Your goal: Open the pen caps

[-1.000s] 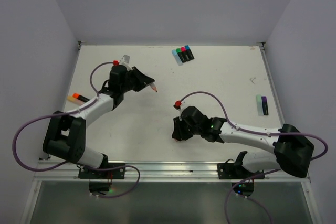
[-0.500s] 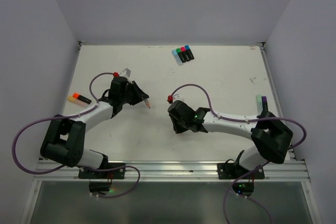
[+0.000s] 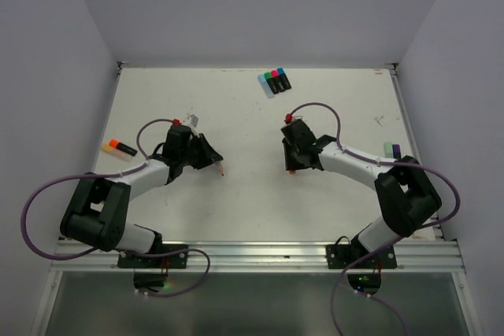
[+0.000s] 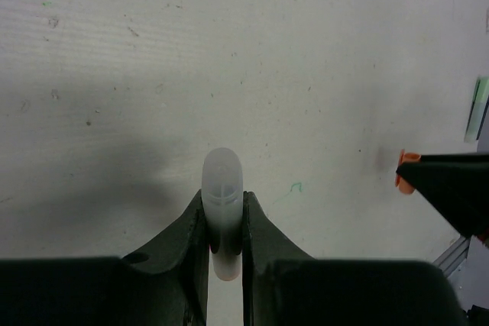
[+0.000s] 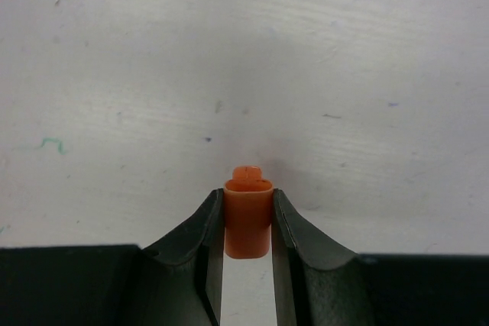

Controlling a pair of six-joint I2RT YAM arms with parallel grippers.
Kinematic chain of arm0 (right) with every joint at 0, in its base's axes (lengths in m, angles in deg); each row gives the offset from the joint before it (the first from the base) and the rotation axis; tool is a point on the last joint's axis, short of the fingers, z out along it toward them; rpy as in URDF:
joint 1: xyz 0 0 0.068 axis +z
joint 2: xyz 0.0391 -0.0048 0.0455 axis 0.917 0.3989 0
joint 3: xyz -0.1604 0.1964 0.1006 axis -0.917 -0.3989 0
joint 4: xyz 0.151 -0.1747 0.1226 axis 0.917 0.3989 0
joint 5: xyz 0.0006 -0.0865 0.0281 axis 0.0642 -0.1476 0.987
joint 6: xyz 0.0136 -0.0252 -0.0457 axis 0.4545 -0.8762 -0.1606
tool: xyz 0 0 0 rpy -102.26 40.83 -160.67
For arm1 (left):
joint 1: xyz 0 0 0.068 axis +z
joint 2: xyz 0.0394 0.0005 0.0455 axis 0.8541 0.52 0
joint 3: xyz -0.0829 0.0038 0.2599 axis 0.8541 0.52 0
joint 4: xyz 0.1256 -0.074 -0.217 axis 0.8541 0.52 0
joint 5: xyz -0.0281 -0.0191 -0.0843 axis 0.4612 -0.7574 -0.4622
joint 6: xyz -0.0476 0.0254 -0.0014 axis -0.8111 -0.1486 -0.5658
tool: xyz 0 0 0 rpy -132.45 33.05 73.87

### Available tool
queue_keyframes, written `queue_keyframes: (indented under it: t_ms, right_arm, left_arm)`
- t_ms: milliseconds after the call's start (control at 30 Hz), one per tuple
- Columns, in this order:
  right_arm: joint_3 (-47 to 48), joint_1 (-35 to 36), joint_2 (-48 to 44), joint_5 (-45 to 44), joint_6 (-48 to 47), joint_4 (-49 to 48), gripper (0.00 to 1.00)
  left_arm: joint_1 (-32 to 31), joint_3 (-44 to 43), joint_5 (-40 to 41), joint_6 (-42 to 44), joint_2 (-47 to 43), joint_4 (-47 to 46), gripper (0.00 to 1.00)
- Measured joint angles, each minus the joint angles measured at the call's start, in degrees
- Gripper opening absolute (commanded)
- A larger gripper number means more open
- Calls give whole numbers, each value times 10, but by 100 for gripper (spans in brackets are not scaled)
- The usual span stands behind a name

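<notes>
Right claw: clamped on the orange cap, which is off its pen and close over the white table. Left claw: clamped on the pale translucent pen body, its bare reddish nib slanting toward the table in the overhead view.

Risks, as I judge them:
- My pads pinch only the cap's flanks. Let go from a height and it may bounce or skid away.
- Pen body is pinched at one spot, so a quick swing may pivot it.
- If my left wrist dips, the nib may ink the table.

Not yet opened: the orange-capped highlighter at the left edge, the row of highlighters at the far side, and the purple-capped pair behind my right arm.

Against a second ago: my right claw has swung from the near middle out toward the far side, well apart from my left. My left claw has drawn slightly nearer the bases.
</notes>
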Motion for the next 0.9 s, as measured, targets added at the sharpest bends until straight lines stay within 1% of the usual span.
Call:
queue_keyframes:
  t_ms: [67,133,333,467,533,633,667,700,733,767,800,833,900]
  right_arm:
    - [11,-45,5,0,-14,4,0]
    - [24,-60,14,2,-22,8,0]
    - [90,-54,92,23,-30,3,0]
    - [105,-53,133,30,-29,4,3]
    - [113,-53,139,31,-28,3,4]
    - [120,-53,146,31,-27,3,13]
    - [121,-53,149,31,-27,3,23]
    - [122,-53,148,32,-27,2,30]
    - [122,-53,148,33,-26,1,44]
    - [122,-53,148,33,-23,0,48]
    - [122,-53,148,33,-24,0,51]
    - [122,-53,148,34,-25,-1,54]
    - [122,-53,148,35,-25,-1,56]
  left_arm:
    - [0,4,-8,1,0,-2,0]
    - [0,10,-23,2,0,-6,0]
    - [-1,18,-86,16,21,-34,0]
    - [-1,18,-111,27,52,-39,0]
    - [-2,18,-120,31,69,-39,0]
    - [-3,8,-132,35,93,-38,0]
    - [-3,3,-132,38,97,-38,0]
    - [-3,-2,-134,40,100,-38,0]
    - [-3,-7,-134,42,101,-38,13]
    - [-3,-9,-133,44,101,-38,19]
    - [-3,-12,-132,45,101,-38,28]
    - [-3,-13,-130,47,101,-38,33]
    - [-3,-14,-127,51,101,-37,39]
